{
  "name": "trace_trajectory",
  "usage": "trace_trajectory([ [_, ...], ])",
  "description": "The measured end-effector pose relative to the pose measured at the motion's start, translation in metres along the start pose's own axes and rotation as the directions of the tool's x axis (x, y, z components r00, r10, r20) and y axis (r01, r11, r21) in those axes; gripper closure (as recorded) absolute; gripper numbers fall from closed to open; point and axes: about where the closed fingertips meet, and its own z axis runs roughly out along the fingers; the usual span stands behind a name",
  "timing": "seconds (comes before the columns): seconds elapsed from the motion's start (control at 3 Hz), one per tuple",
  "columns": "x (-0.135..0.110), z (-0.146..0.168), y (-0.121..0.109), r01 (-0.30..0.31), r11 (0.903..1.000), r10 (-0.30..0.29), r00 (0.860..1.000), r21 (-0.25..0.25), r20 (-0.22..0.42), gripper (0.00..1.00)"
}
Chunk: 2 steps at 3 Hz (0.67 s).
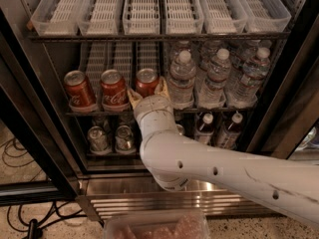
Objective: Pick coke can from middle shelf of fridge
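Three red coke cans stand at the left of the fridge's point(35, 118) middle shelf point(219, 110): left point(79, 88), middle point(113, 87) and right point(147, 80). My gripper point(147, 91) is on the white arm reaching in from the lower right, and it sits at the right coke can. Its two tan fingers are open and flank that can, one on the left point(133, 97) and one on the right point(162, 87). The can's lower part is hidden behind my wrist.
Several water bottles point(182, 78) fill the shelf's right side, close to my right finger. Clear ribbed trays point(149, 9) sit on the top shelf. Silver cans point(98, 138) and dark bottles point(230, 128) stand on the lowest rack. Cables point(20, 158) lie on the floor at left.
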Motion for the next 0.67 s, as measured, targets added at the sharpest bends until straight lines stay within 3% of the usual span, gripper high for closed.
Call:
trace_trajectory([
  [0.67, -0.0002, 0.0005, -0.0003, -0.002, 1.0, 0.002, 1.0, -0.001, 0.002, 0.84],
])
